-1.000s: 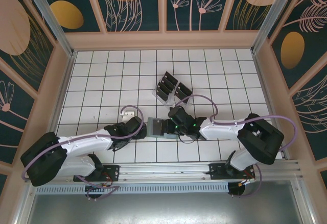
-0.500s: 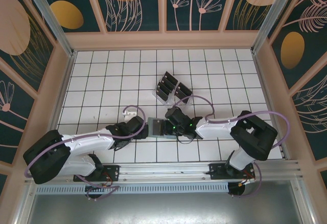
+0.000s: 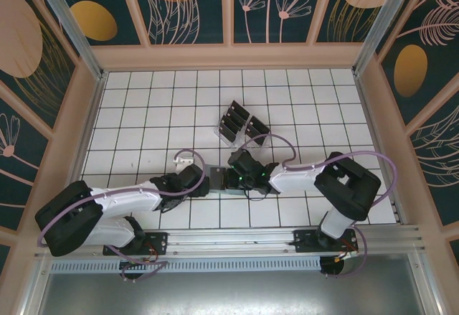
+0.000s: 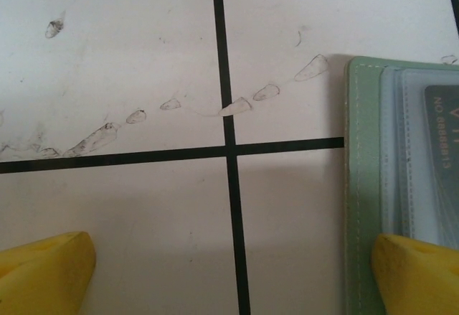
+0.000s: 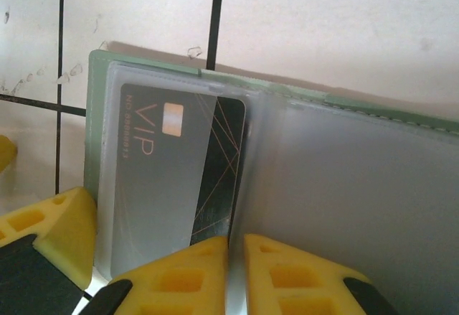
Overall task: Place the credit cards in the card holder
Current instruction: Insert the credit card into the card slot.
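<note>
— White gridded tabletop [image 3: 143,114]. Where's your sage-green soft bifold card holder [image 5: 96,114]?
— Open flat between both claws. One dark VIP credit card [image 5: 172,179] sits in its clear sleeve.
— Claws?
— Your right gripper [image 5: 237,257] is at the card's edge, fingers nearly together. Your left gripper [image 4: 233,286] is spread wide, one tip over the holder.

green card holder [image 5: 91,121] open flat, dark vip card [image 5: 168,164] in its sleeve, other cards [image 3: 234,121] beyond

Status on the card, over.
Left gripper open, one finger at holder edge. Right gripper nearly closed beside card edge; card mostly inside holder. Nothing blocking.
</note>
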Robot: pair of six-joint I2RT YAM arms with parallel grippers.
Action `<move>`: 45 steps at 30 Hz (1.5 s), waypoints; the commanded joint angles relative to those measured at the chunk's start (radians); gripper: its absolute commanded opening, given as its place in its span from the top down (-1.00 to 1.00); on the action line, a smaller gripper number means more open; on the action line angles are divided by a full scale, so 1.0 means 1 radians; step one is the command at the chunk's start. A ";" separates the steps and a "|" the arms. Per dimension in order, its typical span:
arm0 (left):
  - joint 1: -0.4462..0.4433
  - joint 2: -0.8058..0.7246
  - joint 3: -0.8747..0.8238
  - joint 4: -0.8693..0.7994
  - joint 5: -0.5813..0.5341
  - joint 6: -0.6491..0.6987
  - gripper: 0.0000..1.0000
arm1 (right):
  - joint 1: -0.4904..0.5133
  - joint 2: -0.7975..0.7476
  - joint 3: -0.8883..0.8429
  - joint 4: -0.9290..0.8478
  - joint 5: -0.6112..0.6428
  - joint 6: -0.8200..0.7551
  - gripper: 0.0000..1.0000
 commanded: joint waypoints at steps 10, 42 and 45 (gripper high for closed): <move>-0.012 -0.035 -0.052 0.003 0.019 -0.042 -0.97 | 0.032 0.079 0.100 0.014 -0.057 -0.008 0.75; -0.005 -0.004 0.132 -0.197 -0.183 0.044 -0.97 | 0.015 -0.046 -0.044 -0.047 0.033 -0.013 0.68; -0.003 0.022 0.136 -0.179 -0.169 0.053 -0.97 | 0.003 -0.054 -0.044 -0.067 0.032 -0.034 0.69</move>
